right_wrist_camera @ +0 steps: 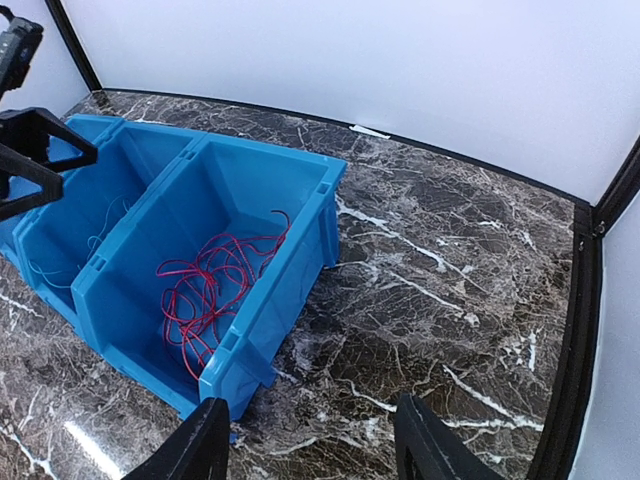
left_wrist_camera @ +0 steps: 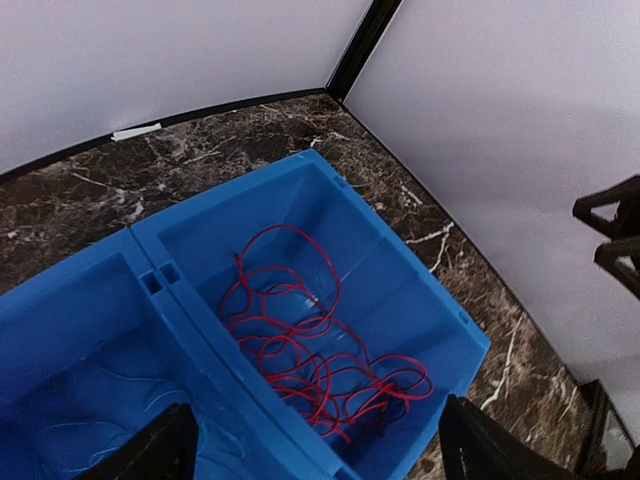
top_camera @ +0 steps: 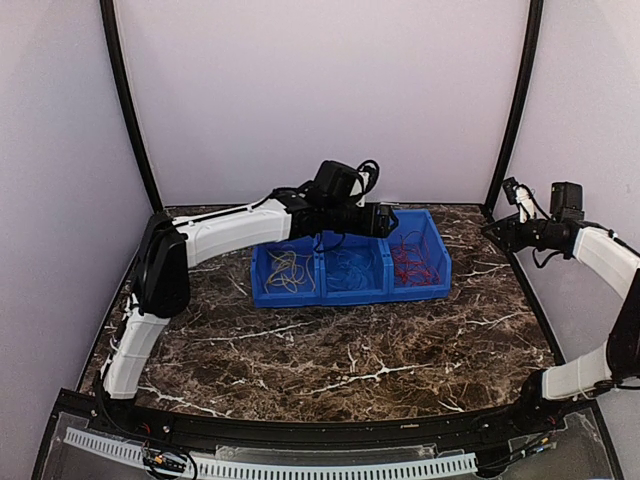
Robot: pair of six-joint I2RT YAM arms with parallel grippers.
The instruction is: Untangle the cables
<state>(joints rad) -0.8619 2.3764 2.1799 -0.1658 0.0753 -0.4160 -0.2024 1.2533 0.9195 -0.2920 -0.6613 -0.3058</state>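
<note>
Left fingers (left_wrist_camera: 165, 450): spread wide, nothing between them, hanging above the blue bins. Right fingers (right_wrist_camera: 200, 445): parted, empty, held off to the side over bare table (top_camera: 350, 360).

Position of the work: the red cables (left_wrist_camera: 310, 350) lie as a loose heap of overlapping loops on the floor of the end bin (left_wrist_camera: 400, 250), directly below and slightly ahead of the left fingers. From the right fingers, the same heap is ahead and to the left, well apart. The blue cables (top_camera: 350, 268) sit in the middle bin (top_camera: 350, 290), beside and below the left fingers. The yellow-tan cables (top_camera: 290, 270) occupy the far bin (top_camera: 262, 280), on the other side of the middle bin from them.

Assessment: colours appear sorted; the red loops are not yet separated from each other.

Risks noted:
- Closing into the heap is likely to pinch several loops together, so the whole clump would lift.
- A snagged loop could drag or tip the light bin.
- A trailing loop may drape over the dividing wall and fall among the blue cables.
- A thin wire may hang on an open fingertip.
</note>
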